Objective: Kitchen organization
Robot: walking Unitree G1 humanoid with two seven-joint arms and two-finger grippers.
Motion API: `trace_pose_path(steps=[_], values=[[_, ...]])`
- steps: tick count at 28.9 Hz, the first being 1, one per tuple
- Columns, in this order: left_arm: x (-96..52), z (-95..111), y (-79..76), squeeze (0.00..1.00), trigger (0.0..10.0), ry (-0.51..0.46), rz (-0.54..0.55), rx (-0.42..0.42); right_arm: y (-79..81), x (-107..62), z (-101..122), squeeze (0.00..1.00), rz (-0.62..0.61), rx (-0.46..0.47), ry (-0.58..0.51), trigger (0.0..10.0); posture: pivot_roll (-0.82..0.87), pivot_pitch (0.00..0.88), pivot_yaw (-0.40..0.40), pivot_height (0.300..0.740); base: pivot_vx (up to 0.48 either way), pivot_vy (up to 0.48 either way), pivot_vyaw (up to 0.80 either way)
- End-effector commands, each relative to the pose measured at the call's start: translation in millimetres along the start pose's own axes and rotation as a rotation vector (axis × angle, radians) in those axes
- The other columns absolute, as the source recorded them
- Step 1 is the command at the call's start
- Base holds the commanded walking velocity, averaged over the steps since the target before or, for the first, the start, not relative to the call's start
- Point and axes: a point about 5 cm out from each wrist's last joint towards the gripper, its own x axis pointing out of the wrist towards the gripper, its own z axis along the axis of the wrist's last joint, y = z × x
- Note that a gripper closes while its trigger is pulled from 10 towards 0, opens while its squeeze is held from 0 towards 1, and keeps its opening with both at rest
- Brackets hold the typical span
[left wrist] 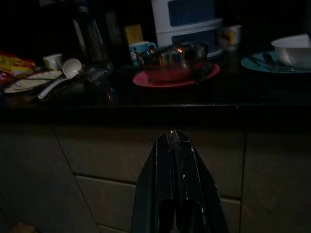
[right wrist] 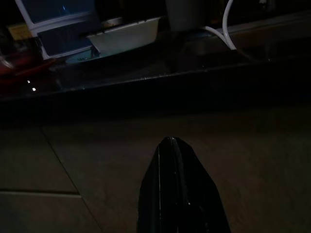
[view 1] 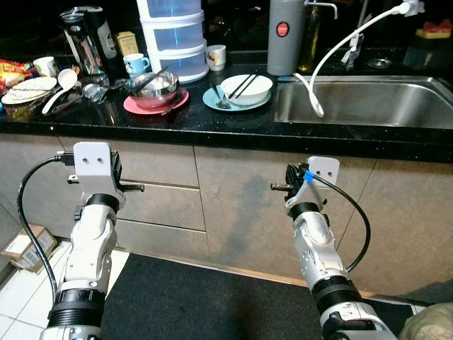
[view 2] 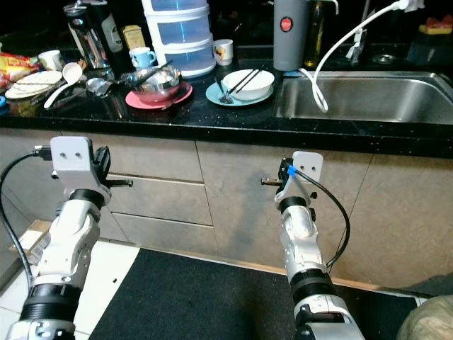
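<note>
- Jaws clenched, empty: left gripper (left wrist: 174, 138), right gripper (right wrist: 170, 141).
- Both level before cabinet fronts (view 1: 241, 205).
- At 12 o'clock: black counter (view 1: 212, 127), steel bowl (view 1: 152, 88) on pink plate (view 1: 134, 106).
- At 1 o'clock: sink (view 1: 368, 106).

- The sink (view 1: 368, 103) is set into the right end of the worktop (view 1: 212, 124).
- Left of it, a bowl (view 1: 246, 88) holding chopsticks (view 1: 244, 85) sits on a plate (view 1: 212, 99).
- Further left, a metal bowl (view 1: 153, 88) rests on another plate (view 1: 134, 106) (stacked drawers (view 1: 173, 35) stand just behind).
- A ladle (view 1: 60, 85) lies near the worktop's left end.
</note>
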Motion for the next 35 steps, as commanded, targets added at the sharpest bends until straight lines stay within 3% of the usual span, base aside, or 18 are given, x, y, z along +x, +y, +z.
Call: trace_pose_path(steps=[1,4,5,7,8,10,11,13,18,24,29,35], values=[[-6.5,-20,-0.1,0.0,10.0,0.092,-0.013,-0.007,2.2,-4.5,-13,0.0,-0.001,-0.021,0.059,10.0,0.01,0.0,0.076,0.74,0.0,0.0,0.0],[-25.1,-59,-2.7,0.0,10.0,0.278,-0.026,-0.011,3.1,-15.4,-45,0.0,0.043,-0.174,0.252,10.0,0.01,0.0,0.07,0.74,0.0,0.0,0.0],[-25.1,-59,-2.7,0.0,10.0,0.278,-0.026,-0.011,3.1,-15.4,-45,0.0,0.043,-0.174,0.252,10.0,0.01,0.0,0.07,0.74,0.0,0.0,0.0],[-51.2,-88,-5.7,0.0,10.0,0.38,-0.067,0.066,0.6,-28.0,-64,0.0,0.044,-0.222,0.336,10.0,0.01,0.0,0.065,0.74,0.0,0.0,0.0],[-59.7,-95,-7.1,0.0,10.0,0.402,-0.083,0.098,-0.9,-32.0,-69,0.0,0.04,-0.229,0.355,10.0,0.01,0.0,0.062,0.74,0.0,0.0,0.0],[-73.2,-103,-8.0,0.0,10.0,0.42,-0.088,0.067,-1.7,-43.3,-82,0.0,0.052,-0.237,0.39,10.0,0.01,0.0,0.042,0.74,0.0,0.0,0.0],[-73.2,-103,-8.0,0.0,10.0,0.42,-0.088,0.067,-1.7,-43.3,-82,0.0,0.052,-0.237,0.39,10.0,0.01,0.0,0.042,0.74,0.0,0.0,0.0],[-87.0,-115,-8.7,0.0,10.0,0.446,-0.115,0.045,5.3,-59.8,-97,0.0,0.145,-0.324,0.415,10.0,0.01,0.0,0.018,0.74,0.0,0.0,0.0],[-93.3,-118,-9.5,0.0,10.0,0.425,-0.105,0.041,11.8,-69.1,-104,0.0,0.192,-0.312,0.427,10.0,0.01,0.0,0.018,0.74,0.0,0.0,0.0],[-108.4,-120,-10.5,0.0,10.0,0.401,-0.058,0.046,13.8,-82.3,-112,0.0,0.185,-0.19,0.436,10.0,0.02,0.0,0.011,0.74,0.0,0.0,0.0],[-111.7,-117,-11.3,0.0,10.0,0.367,-0.06,0.015,16.8,-85.1,-113,0.0,0.199,-0.189,0.424,10.0,0.03,0.0,0.019,0.74,0.0,0.0,0.0],[-124.5,-124,-9.7,0.0,10.0,0.398,-0.06,0.031,15.9,-89.8,-115,0.0,0.213,-0.198,0.42,10.0,0.02,0.0,0.022,0.74,0.0,0.0,0.0]])
